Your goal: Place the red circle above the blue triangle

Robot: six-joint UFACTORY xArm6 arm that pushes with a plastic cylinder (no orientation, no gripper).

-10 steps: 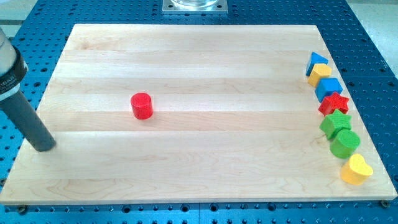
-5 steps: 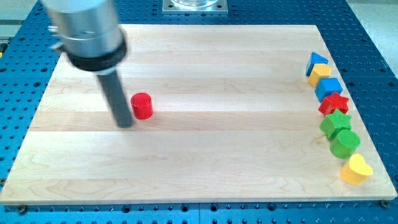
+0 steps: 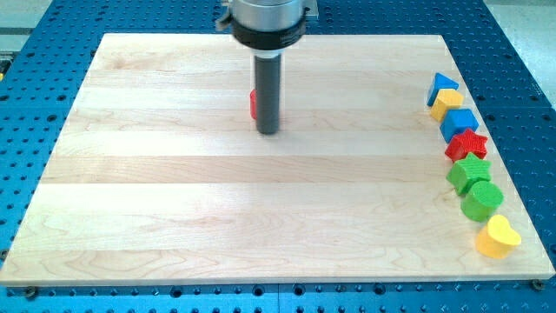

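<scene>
My tip point(image 3: 268, 131) stands upper centre of the wooden board point(image 3: 174, 217), carrying nothing, hiding most of the red circle point(image 3: 253, 104). Blue triangle point(image 3: 442, 85) sits at the upper right edge, well apart across bare wood.

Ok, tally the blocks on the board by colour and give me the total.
Red: 2, the red circle, mostly hidden behind my tip, and the red star
Blue: 2, the blue triangle and the blue cube
Yellow: 2, and the yellow heart
Green: 2, and
Total: 8
</scene>
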